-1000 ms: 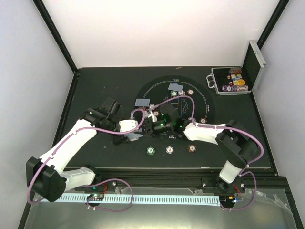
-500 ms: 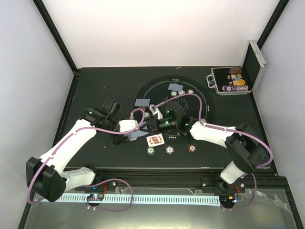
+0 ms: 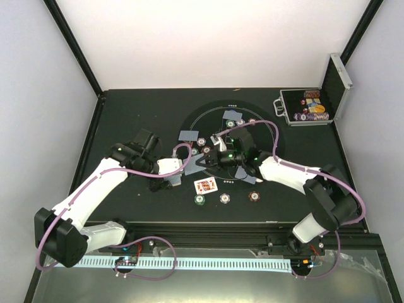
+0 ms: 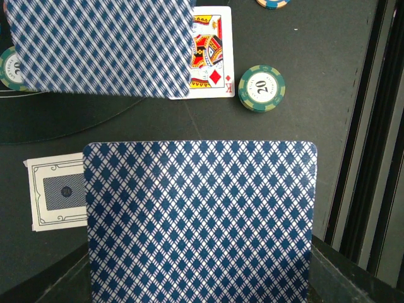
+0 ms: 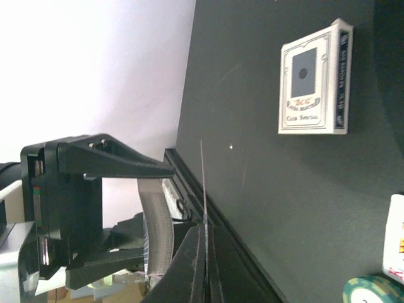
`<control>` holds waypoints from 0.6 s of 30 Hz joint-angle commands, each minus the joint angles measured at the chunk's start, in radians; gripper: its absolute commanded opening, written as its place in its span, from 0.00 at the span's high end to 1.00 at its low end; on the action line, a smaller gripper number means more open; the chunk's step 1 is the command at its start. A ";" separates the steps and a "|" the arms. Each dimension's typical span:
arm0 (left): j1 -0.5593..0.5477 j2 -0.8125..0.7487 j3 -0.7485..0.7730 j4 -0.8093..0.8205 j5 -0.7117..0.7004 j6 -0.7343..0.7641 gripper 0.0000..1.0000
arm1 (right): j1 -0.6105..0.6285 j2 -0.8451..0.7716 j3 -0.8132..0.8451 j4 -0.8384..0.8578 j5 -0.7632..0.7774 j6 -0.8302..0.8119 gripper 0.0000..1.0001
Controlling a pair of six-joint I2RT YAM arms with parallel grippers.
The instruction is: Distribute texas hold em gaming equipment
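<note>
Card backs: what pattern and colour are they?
Blue-and-white diamond lattice; the card shows best in the left wrist view.

Bright even light, blown-out white walls, some blur in the wrist views

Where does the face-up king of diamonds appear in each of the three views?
Top external: the king of diamonds lies front centre on the table, just behind the green chip.
Left wrist: top centre, partly hidden by a blue-backed card.
Right wrist: only a sliver at the right edge.
Shared landmark: that green chip, beside the king in all three views.
</note>
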 commanded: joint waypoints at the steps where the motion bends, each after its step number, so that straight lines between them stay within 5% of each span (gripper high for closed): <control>1: 0.003 -0.024 0.012 -0.004 0.002 0.018 0.99 | -0.039 -0.018 0.008 -0.025 -0.020 -0.026 0.99; 9: 0.003 -0.022 0.014 -0.011 0.000 0.018 0.98 | -0.169 0.162 0.195 -0.147 -0.047 -0.130 0.99; 18: 0.004 -0.023 0.023 -0.024 0.001 0.009 0.98 | -0.230 0.609 0.732 -0.369 -0.038 -0.213 0.99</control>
